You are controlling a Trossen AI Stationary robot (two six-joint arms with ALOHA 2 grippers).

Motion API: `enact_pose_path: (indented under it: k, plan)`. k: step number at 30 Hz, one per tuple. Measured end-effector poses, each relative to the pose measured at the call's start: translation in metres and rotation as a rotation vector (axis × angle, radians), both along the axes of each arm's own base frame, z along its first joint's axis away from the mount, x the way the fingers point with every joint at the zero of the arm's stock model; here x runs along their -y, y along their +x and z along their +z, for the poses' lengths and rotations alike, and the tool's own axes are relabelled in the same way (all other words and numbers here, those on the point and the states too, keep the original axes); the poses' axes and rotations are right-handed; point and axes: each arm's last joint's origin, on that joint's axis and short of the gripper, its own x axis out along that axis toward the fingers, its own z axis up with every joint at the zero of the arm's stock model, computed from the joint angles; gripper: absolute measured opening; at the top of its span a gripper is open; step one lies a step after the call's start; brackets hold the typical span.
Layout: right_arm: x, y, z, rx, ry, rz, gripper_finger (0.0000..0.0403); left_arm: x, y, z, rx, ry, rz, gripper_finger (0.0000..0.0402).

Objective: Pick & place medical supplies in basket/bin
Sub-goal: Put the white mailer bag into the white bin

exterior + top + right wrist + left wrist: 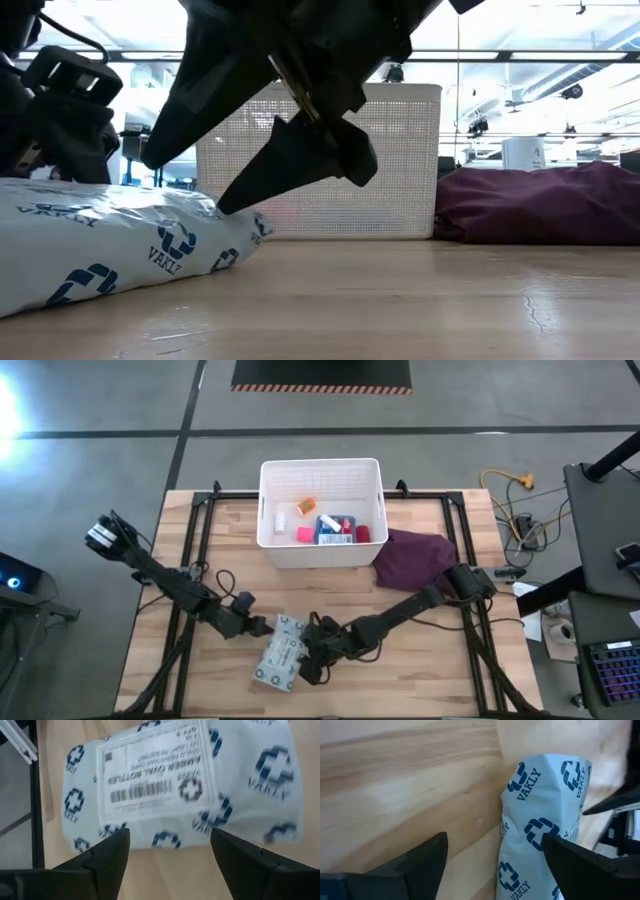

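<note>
"VAKLY" lettering covers the white packet (185, 785) lying on the table's near edge, between open left gripper (492, 862) and open right gripper (170, 855), whose wrist view shows its barcode label.

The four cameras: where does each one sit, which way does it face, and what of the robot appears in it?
High view: above the table, facing straight down; both arms, white bin, maroon cloth, white packet.
Low view: at table height, facing level across; the packet, a dark gripper above it, the bin behind.
Left wrist view: on the left arm, facing the packet's edge; left gripper open.
Right wrist view: on the right arm, facing the packet's label; right gripper open.
All four share the packet.
</note>
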Motion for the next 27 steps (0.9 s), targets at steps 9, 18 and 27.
enact_pose_path:
  k: [9, 18, 27]
  plan:
    - [0.001, 0.003, -0.02, -0.046, 0.027, 0.029, 0.0252, 0.006, 0.008, 0.0, 0.084, -0.018, -0.055, 0.0306]
    - [-0.001, 0.002, -0.024, -0.058, 0.028, 0.01, 0.024, 0.01, 0.017, 0.002, 0.189, -0.053, -0.02, 0.0306]
    - [-0.003, 0.001, -0.027, -0.052, 0.004, 0.018, 0.0237, 0.011, 0.019, 0.005, 0.253, -0.082, -0.003, 0.0306]
